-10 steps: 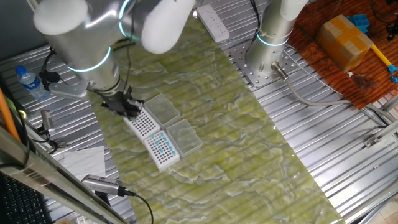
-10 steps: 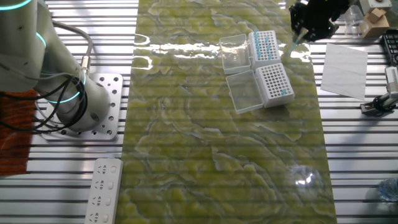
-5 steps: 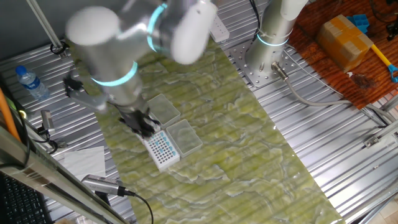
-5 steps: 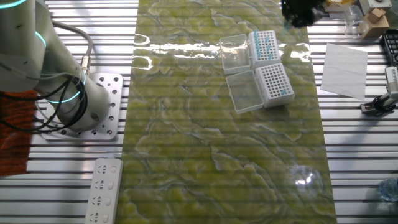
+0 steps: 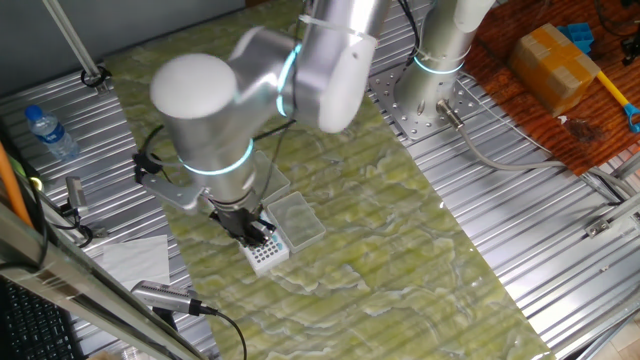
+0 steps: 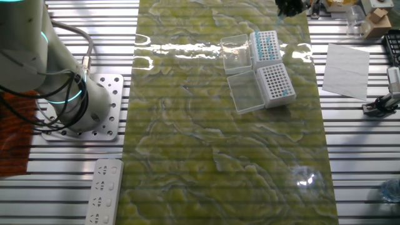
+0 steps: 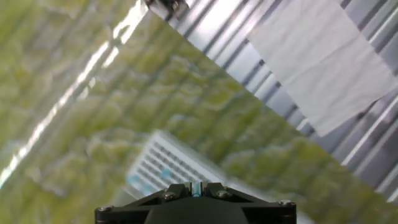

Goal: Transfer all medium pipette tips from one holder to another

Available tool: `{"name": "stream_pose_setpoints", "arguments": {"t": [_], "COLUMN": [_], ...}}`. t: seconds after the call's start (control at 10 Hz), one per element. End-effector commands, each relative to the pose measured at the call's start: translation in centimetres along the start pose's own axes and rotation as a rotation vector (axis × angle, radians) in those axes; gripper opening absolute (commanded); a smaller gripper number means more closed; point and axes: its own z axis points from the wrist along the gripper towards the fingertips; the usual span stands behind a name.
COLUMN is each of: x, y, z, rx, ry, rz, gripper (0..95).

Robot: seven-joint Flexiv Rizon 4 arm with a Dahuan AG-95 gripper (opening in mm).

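The green mat [image 6: 206, 125] takes up most of the table, and the arm [image 5: 210, 110] bulks over its far left part, hiding much of what lies under it in one fixed view. From the other side I can see two holders lying end to end with their clear lids [image 6: 240, 69] open beside them: the far holder [image 6: 264, 46] with blue-topped medium pipette tips [image 6: 267, 44] dotted over part of its grid, and the near holder [image 6: 276, 84], mostly bare holes with a single blue top near its outer edge. The gripper [image 6: 291, 5] sits at the top of that view, just beyond the far holder, so the racks' long line runs away from the fingers. The hand view gives what neither table camera does: the fingers [image 7: 211, 188] are drawn nearly together with a sliver of light blue pinched between them, by my reckoning a single tip, and a blurred rack below and slightly left. Which holder that is, I cannot tell.
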Motion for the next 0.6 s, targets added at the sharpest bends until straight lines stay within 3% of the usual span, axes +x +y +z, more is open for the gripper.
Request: {"name": "stream_pose_setpoints", "arguments": {"t": [0.1, 0.6], "x": [0.26, 0.66], "y": [0.02, 0.62], "z": [0.64, 1.47], "rx": [0.000, 0.005], "ry": [-0.002, -0.002], "rz": [-0.007, -0.006], "gripper": [0.0, 0.0]}}
